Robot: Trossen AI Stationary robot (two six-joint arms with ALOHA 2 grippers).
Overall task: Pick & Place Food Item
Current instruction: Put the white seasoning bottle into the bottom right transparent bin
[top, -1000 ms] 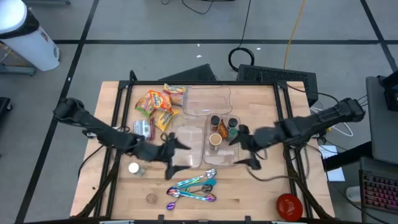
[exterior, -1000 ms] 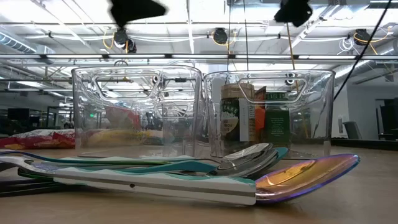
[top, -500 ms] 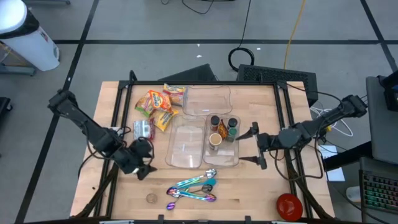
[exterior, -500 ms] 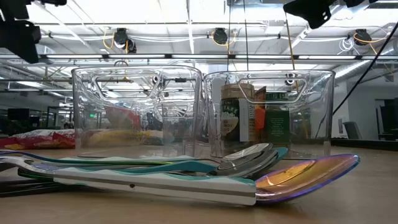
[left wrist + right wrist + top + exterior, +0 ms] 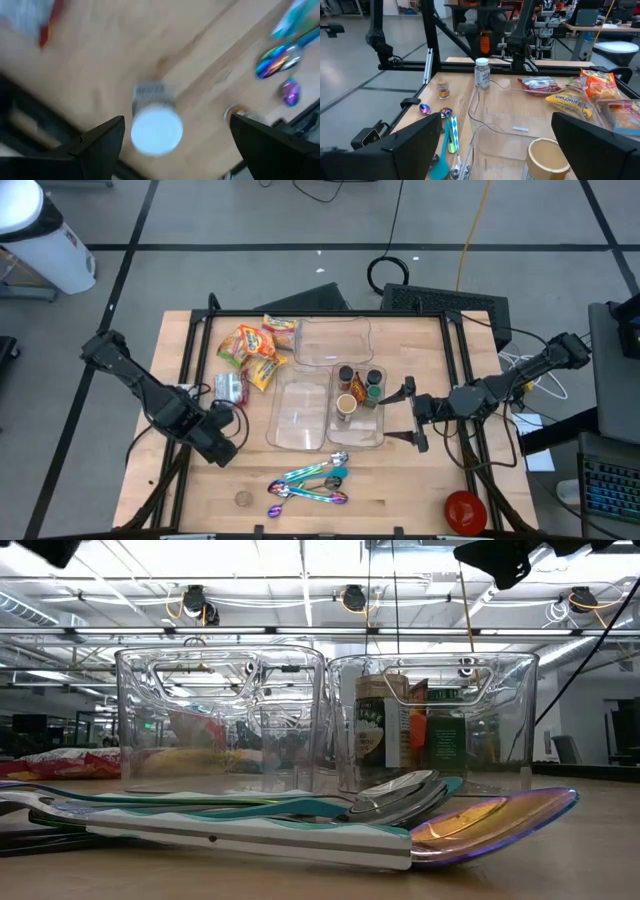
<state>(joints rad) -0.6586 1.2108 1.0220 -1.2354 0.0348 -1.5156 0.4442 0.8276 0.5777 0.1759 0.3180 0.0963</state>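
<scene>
A small jar with a white cap (image 5: 156, 127) stands upright on the table near its left front. My left gripper (image 5: 217, 443) hangs over it, pointing down and open, with one finger on each side of the jar in the left wrist view (image 5: 177, 131); I cannot see it touching. The jar also shows in the right wrist view (image 5: 482, 72). Snack packets (image 5: 252, 352) lie at the far left. My right gripper (image 5: 410, 415) is open and empty, just right of the clear bin (image 5: 357, 408) that holds spice jars (image 5: 358, 384).
An empty clear bin (image 5: 300, 408) stands beside the filled one, with a third clear tray (image 5: 335, 340) behind them. Coloured spoons (image 5: 310, 480) lie near the front edge, a small brown jar (image 5: 243, 499) to their left, and a red object (image 5: 465, 510) at the front right.
My left gripper has swung from beside the empty bin toward the table's left and near edge and now stands over the white-capped jar. My right gripper has drawn back a little toward the table's right edge, away from the bin of jars, then kept still.
</scene>
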